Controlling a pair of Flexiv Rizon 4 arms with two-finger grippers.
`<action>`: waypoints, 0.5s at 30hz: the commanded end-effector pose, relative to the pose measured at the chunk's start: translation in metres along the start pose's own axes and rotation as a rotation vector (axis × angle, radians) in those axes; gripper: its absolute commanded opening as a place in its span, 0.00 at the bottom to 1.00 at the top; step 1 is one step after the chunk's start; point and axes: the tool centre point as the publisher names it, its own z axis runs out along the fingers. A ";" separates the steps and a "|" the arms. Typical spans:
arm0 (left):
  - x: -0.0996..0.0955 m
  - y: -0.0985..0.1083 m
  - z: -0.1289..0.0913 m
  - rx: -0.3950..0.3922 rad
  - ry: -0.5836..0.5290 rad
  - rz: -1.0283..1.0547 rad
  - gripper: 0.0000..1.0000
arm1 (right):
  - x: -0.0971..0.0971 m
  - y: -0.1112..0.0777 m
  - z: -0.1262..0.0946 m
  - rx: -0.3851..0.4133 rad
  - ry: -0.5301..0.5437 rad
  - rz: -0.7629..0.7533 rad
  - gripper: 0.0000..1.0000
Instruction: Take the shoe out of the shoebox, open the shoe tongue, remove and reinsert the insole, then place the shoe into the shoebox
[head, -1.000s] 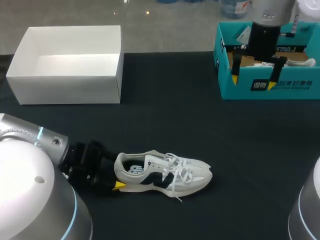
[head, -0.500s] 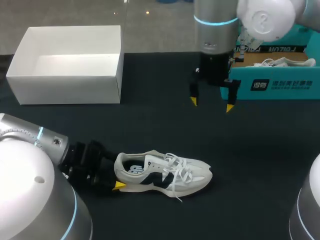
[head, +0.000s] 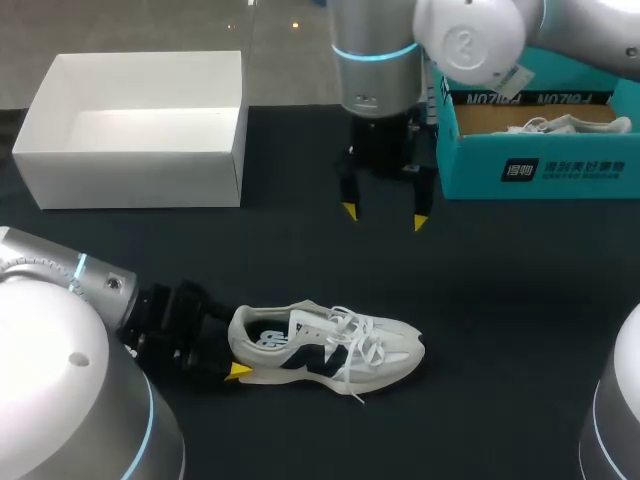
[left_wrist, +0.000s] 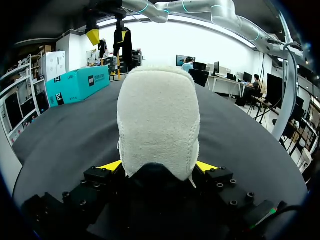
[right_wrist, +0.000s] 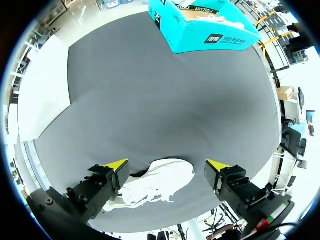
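Heel of the white shoe (head: 325, 345) half hidden in the head view behind the left gripper (head: 236, 372): one yellow tip showing at the near side, the other out of sight beyond the heel. From the left wrist, nothing of the shoe but the fuzzy back of the heel, the toe and laces covered by it. From the right wrist, the shoe partly cut off by that gripper's own finger. Second shoe (head: 570, 124) in the teal shoebox (head: 540, 165) mostly sunk below the wall, hard to make out.

Stands sole down on the dark table (head: 300, 260), near its front edge, well apart from the teal shoebox and the white box (head: 140, 125). Long axis across the table, heel toward the robot's left, toe toward its right, loose laces spilling over the near side.

Left arm low, coming in from the left corner, fingers slanting down toward the table and clamped on the heel from both sides. Right arm reaching in from the right, short of the middle, right gripper (head: 384, 216) pointing straight down above the table beside the teal shoebox, jaws wide apart and holding nothing, well clear of the shoe.
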 end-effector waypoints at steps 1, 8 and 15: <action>-0.005 0.014 0.011 -0.004 0.003 -0.001 0.00 | 0.000 0.000 0.000 0.000 0.001 0.001 1.00; -0.005 0.014 0.011 -0.004 0.003 -0.001 0.00 | 0.025 -0.031 0.000 -0.098 0.004 -0.161 1.00; -0.005 0.014 0.011 -0.004 0.003 -0.001 0.00 | 0.036 -0.060 0.010 -0.133 0.036 -0.306 1.00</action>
